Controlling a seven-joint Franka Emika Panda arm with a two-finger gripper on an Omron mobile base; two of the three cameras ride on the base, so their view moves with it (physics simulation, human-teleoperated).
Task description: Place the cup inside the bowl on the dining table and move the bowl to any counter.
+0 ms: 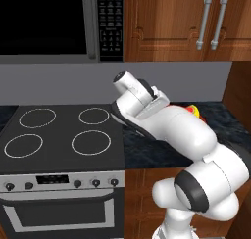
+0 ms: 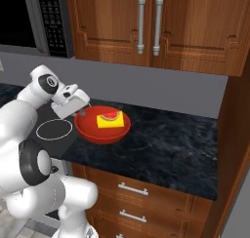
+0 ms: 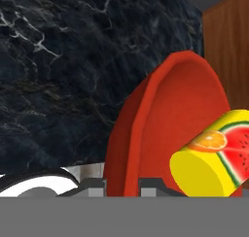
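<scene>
Bowl (image 2: pixel 102 127), red and shallow, sits on the black worktop (image 2: pixel 166 149) left of centre in the right base view, close beside the stove (image 1: pixel 63 130), with the cup (image 2: pixel 109 120) lying on its side inside. The gripper (image 2: pixel 81 112) has its jaws nearly closed, pinching the bowl's near rim. Risk: a thin rim hold could slip or tip the bowl, rolling the cup out, or leave it overlapping the stove edge.

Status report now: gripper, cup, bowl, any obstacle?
Gripper shut on bowl rim. Cup lying inside bowl. Bowl on counter beside stove. No obstacle seen.
</scene>
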